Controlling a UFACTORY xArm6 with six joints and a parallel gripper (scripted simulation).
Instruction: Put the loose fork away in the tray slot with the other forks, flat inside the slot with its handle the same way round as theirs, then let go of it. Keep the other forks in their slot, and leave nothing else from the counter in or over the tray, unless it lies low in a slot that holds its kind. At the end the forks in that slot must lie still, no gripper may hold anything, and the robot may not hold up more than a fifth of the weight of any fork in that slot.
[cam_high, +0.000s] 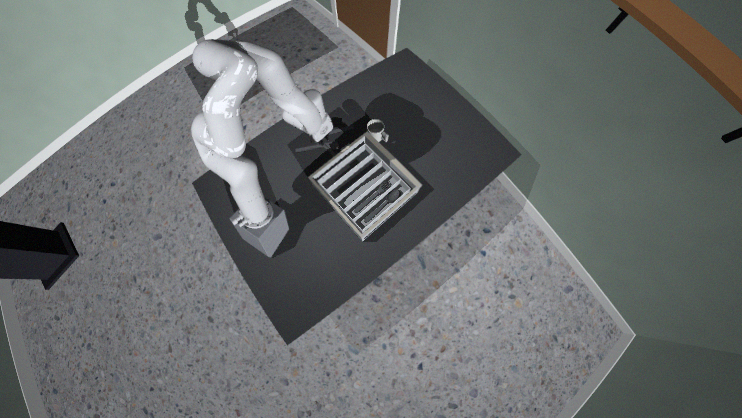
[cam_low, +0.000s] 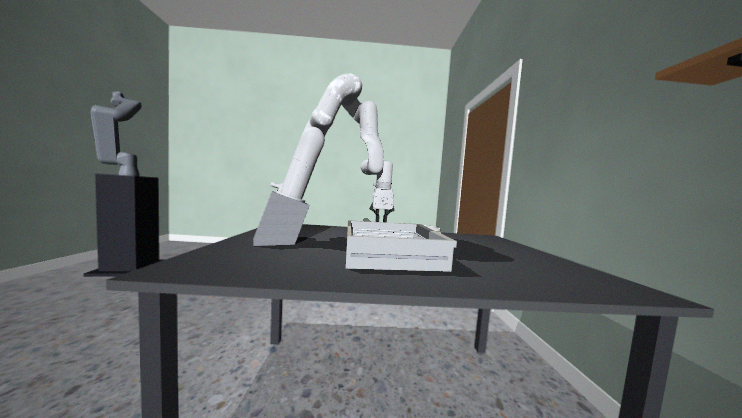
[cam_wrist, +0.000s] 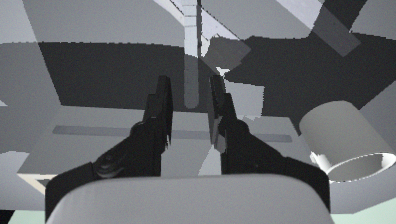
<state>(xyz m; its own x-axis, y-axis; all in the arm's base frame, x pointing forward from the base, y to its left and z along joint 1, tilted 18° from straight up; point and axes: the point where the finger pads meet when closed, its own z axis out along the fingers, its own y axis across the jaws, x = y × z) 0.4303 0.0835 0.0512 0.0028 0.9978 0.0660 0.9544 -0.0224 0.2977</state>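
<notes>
The loose fork (cam_wrist: 191, 60) lies flat on the dark table just outside the tray's far-left side; it also shows in the overhead view (cam_high: 310, 148). My gripper (cam_wrist: 189, 91) is low over it, with the fingers narrowed and standing on either side of the handle. A gap shows on each side, so they do not grip it. The gripper also shows in the overhead view (cam_high: 328, 139) and in the side view (cam_low: 384, 212). The white slotted tray (cam_high: 365, 185) holds cutlery in its nearer slots; which slot holds forks is too small to tell.
A white mug (cam_high: 377, 128) stands on the table at the tray's far corner, close to the right of my gripper, and shows in the wrist view (cam_wrist: 347, 145). The tray (cam_low: 398, 245) has raised walls. The arm's base block (cam_high: 262, 233) is left of the tray.
</notes>
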